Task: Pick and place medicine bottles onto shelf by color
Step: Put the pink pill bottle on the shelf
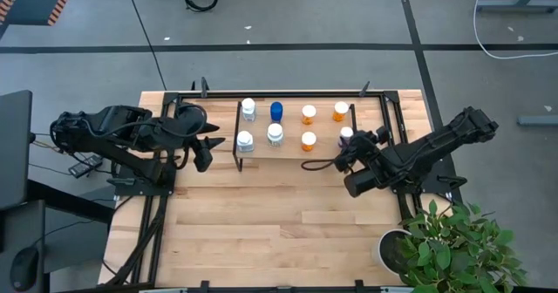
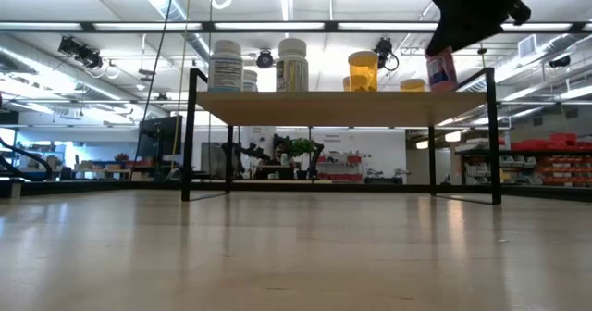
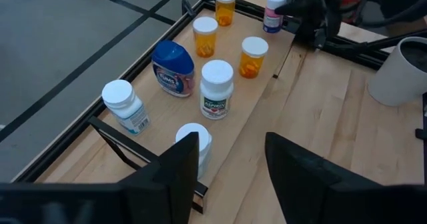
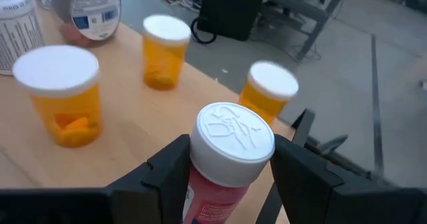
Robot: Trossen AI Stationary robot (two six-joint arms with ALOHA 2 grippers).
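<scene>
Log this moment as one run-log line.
right gripper: shut on pink bottle at shelf right end | left gripper: open, beside shelf's left end | other seven bottles: standing on shelf

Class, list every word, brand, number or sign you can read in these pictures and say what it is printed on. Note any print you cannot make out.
No text reads for certain.
Round blue bottle: white label, brand too blurred; back label has a barcode.
White bottle with the red-and-green label: unreadable.
White-capped clear bottle: print too small.
Pinkish bottle between the right pincer fingers: embossed cap markings, illegible.
Three orange bottles: no readable label.
</scene>
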